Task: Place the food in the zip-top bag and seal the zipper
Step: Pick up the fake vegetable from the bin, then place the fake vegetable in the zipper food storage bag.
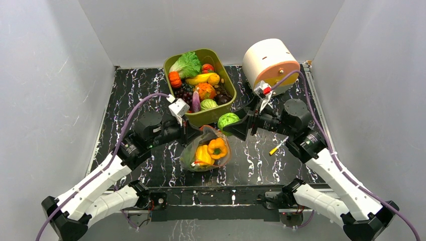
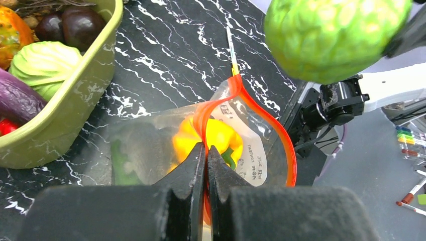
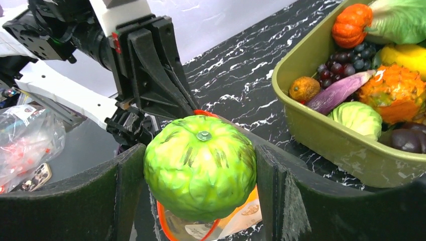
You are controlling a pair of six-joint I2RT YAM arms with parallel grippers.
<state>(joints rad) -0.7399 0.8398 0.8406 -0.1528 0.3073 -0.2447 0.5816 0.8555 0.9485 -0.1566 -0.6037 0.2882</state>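
Left arm: comes up from the near-left corner, elbow bent, forearm running right and level with the surface [image 1: 150,165]. Left hand [image 2: 206,150] is pinched narrow, both fingers closed on the zipper [image 2: 281,135] at the far-left end of the mouth. The red-orange strip bows out past the fingers into an open loop.

Right arm: rises from the near-right corner, then the forearm turns left, wrist roughly level. Right hand [image 3: 201,173] is spread wide around a round green toy vegetable [image 3: 201,163], one finger flat against each side. The vegetable hangs clear of the surface, just above the far-right end of the open mouth. In the right wrist view the red loop shows directly beneath it.

The two hands face each other across the mouth, close but apart.

Zip-top bag [image 1: 223,158]: hangs from the left hand over the dark marbled surface, centre, just in front of the olive-green tub [image 1: 173,63], mouth facing up. Inside are yellow peppers [image 1: 217,147] and a green piece at the left end, which I cannot identify.

The tub holds the rest of the toy produce: leafy green, small pumpkin, grapes, aubergine, pale cabbage.

White drum [image 1: 266,57] stands at the far right. Yellow stick [image 1: 277,146] lies on the surface under the right forearm.
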